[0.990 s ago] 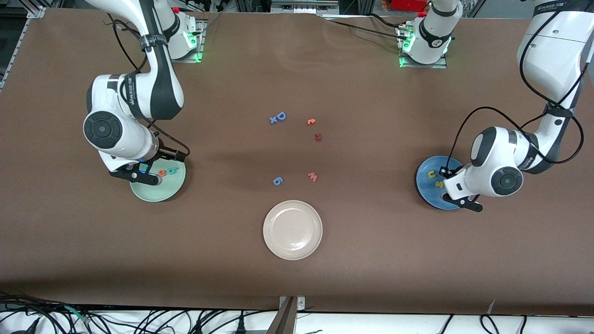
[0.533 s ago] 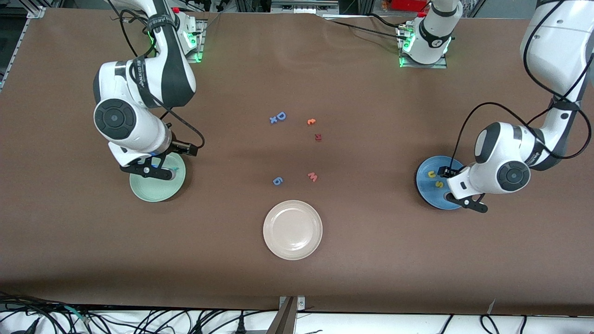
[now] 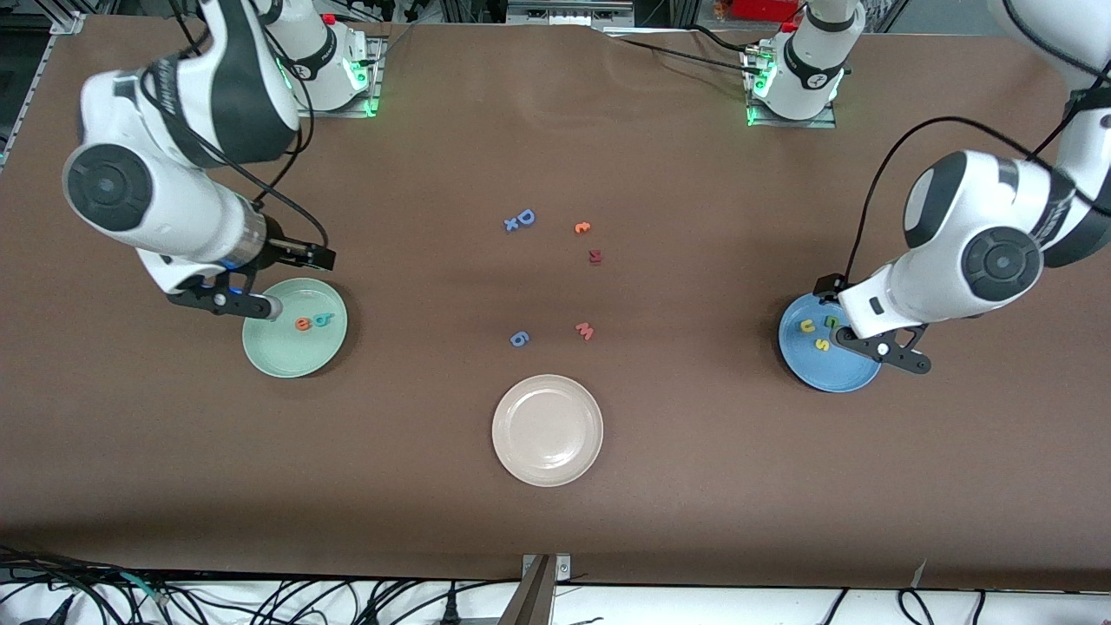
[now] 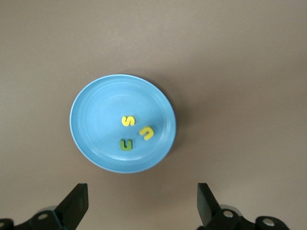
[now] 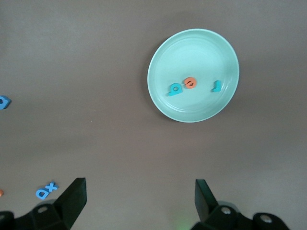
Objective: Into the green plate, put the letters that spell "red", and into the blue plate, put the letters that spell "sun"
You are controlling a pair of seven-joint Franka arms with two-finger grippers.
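Seeing "r" (image 5: 216,86), "e" (image 5: 190,82), "d" (image 5: 174,89) in the green plate (image 3: 260,354) and "s" (image 4: 128,120), "u" (image 4: 147,132), "n" (image 4: 126,143) in the blue plate (image 3: 855,378), we are hovering the left gripper (image 4: 142,207) and right gripper (image 5: 140,203) over their plates' edges, spread and empty; we are risking nudging a plate only by dipping.

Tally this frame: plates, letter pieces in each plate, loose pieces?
Plates: 3 (green plate, blue plate, cream-white plate)
In green plate: 3 (teal r, orange e, teal d)
In blue plate: 3 (yellow s, yellow u, olive-green n)
Loose: 6 (blue D, blue x, orange piece, dark red piece, pink w, blue 6)
Total: 12 pieces
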